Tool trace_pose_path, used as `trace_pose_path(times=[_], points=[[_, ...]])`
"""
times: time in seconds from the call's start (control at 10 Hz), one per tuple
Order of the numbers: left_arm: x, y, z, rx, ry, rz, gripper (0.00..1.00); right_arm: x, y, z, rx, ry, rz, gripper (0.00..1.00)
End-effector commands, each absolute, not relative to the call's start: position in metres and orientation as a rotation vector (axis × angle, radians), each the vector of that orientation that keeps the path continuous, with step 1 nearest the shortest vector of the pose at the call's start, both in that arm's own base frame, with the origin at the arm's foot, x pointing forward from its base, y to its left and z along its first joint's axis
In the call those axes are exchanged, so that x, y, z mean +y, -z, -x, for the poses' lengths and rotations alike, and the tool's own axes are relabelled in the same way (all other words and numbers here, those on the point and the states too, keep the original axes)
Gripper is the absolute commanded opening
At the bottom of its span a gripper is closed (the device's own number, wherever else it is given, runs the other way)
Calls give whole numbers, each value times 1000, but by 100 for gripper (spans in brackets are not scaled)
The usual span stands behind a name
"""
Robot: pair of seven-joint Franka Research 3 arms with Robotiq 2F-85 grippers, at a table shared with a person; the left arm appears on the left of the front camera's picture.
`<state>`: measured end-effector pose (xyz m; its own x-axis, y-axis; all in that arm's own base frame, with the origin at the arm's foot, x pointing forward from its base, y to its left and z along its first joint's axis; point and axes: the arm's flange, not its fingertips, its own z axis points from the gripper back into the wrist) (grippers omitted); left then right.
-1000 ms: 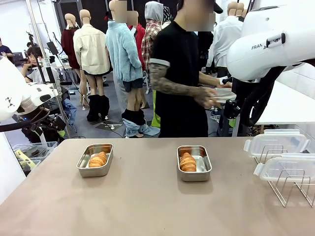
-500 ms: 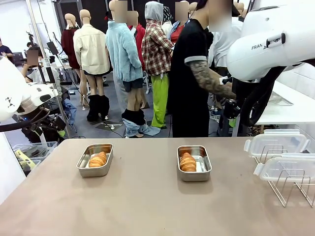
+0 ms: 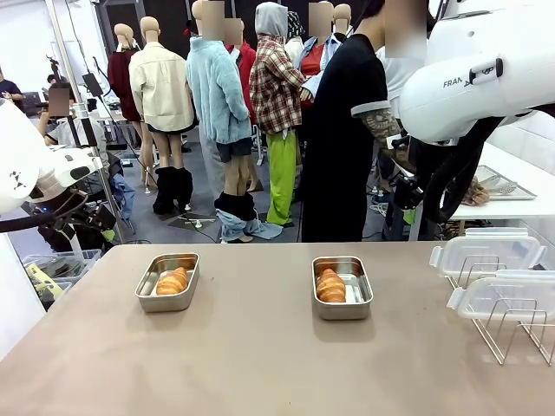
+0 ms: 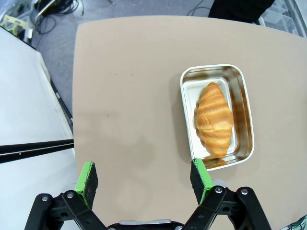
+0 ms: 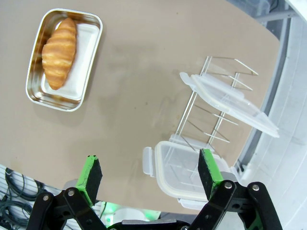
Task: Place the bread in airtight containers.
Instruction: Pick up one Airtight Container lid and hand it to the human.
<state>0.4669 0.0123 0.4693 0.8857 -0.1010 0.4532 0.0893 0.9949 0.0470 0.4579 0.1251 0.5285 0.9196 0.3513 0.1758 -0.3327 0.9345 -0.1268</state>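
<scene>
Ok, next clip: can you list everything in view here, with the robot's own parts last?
Small rectangular stainless-steel tins: two, silver, lidless on the table, one on the robot's left, one near the middle.
Golden-brown crescent croissants: two, one lying in each tin.
Clear plastic clip-on lids: two, transparent, resting on the rack at the robot's right.
Thin metal wire rack: one, silver, right end of the table.
Beige table: one, bears all the above.
Person in a black T-shirt: one, standing beyond the far edge, turned away.
Left claw: black, green pads, open, above the table beside the left tin.
Right claw: same colours, open, above the lids' end.
</scene>
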Motion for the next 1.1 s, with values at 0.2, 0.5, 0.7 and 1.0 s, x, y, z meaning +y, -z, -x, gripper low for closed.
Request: trace_pose_path(times=[0.2,0.5,0.7,1.0], points=[[14,-469,-468,-486,80,-19,100,125,-531,-460,-187,-356,116,100],[14,-469,-468,-486,80,-19,100,125,-531,-460,-187,-356,116,100],[14,-469,-468,-486,80,-19,100,125,-531,-460,-187,-356,116,100],[14,-469,-468,-486,80,-19,100,125,-531,-460,-187,-356,116,100]])
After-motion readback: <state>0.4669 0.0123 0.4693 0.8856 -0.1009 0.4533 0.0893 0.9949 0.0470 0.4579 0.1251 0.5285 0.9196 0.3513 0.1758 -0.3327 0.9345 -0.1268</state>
